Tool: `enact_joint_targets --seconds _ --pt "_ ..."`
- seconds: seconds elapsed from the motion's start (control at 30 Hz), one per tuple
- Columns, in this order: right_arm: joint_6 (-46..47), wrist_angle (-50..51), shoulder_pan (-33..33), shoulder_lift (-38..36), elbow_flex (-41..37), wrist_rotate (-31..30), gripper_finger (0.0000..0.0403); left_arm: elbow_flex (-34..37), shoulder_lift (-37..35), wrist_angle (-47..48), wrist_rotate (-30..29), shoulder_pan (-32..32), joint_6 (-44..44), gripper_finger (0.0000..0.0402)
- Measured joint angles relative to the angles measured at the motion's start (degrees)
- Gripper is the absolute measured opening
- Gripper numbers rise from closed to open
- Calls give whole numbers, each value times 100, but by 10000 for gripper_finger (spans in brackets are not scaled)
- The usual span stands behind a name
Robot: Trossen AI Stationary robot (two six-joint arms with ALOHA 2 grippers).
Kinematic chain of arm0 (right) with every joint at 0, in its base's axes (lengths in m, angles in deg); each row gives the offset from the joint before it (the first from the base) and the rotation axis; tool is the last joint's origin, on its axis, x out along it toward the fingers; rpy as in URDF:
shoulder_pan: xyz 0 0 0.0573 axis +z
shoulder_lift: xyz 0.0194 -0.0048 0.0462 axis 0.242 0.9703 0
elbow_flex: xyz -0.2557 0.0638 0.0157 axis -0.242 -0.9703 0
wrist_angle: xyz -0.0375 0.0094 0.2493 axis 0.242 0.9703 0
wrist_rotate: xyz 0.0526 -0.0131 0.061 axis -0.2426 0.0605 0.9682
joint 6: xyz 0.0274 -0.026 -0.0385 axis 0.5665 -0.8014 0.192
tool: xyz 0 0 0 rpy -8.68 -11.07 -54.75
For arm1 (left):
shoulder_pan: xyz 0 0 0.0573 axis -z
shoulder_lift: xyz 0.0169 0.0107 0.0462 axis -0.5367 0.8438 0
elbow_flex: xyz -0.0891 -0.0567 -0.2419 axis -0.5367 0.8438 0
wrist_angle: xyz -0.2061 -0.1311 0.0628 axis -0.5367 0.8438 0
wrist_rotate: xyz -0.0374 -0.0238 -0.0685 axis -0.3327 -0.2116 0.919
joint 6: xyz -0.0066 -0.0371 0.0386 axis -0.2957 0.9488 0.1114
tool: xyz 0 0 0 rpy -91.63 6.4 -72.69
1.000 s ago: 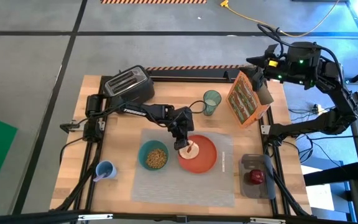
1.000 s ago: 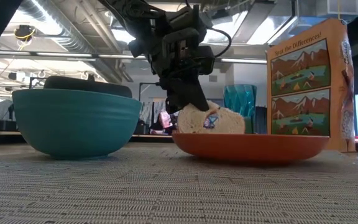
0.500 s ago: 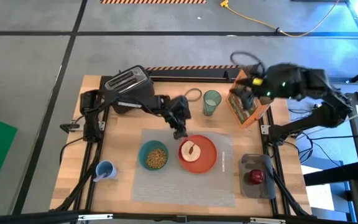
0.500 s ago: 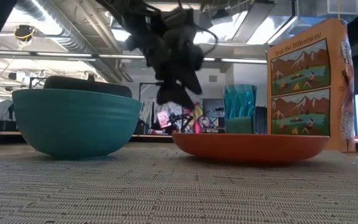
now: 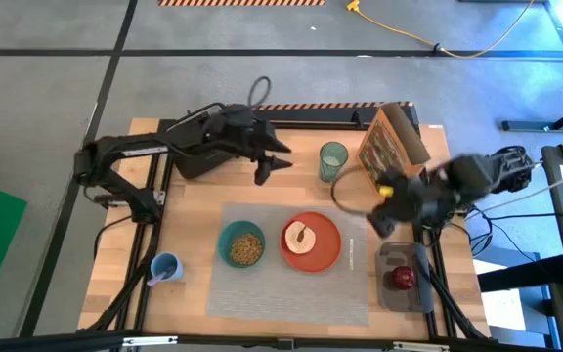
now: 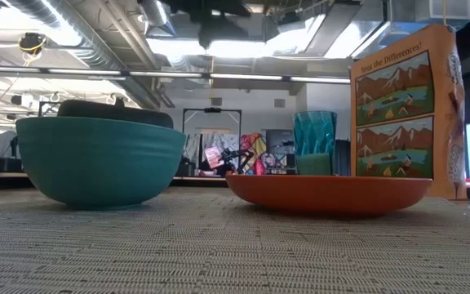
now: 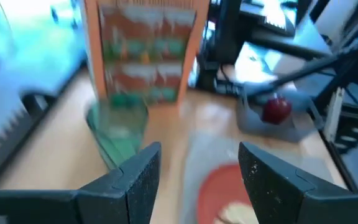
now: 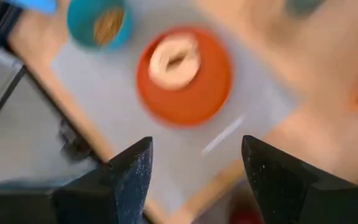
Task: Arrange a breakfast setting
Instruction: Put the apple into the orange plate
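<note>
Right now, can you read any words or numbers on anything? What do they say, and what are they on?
"Spot the Differences!": printed along the top of the orange cereal box, above its two mountain pictures.
Other print on the cereal box, seen from above and in the left wrist view: too blurred to read.
Nothing else on the table shows readable words or numbers.

There was one teal bowl (image 5: pixel 243 245), one orange plate (image 5: pixel 312 242), one bagel half (image 5: pixel 299 235) and one green glass (image 5: pixel 332 161). There was also one red apple (image 5: pixel 401 279), one blue cup (image 5: pixel 166 267), one black toaster (image 5: pixel 195 145) and one cereal box (image 5: pixel 387 149).
</note>
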State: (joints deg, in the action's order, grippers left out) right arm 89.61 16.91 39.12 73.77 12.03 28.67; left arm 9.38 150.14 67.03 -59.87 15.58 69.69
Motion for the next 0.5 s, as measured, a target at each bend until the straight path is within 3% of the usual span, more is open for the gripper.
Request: enact_joint_targets --seconds 0.17,0.3,0.5 --pt "1743 -100 781 -4 -902 812 236 0 -224 -167 -318 2 -304 209" --pt "2912 -172 1215 0 -1728 1842 236 0 -226 -128 -324 2 -261 209" --pt "3631 -1632 1644 0 -2888 2726 236 0 -226 -106 -317 2 -597 209"
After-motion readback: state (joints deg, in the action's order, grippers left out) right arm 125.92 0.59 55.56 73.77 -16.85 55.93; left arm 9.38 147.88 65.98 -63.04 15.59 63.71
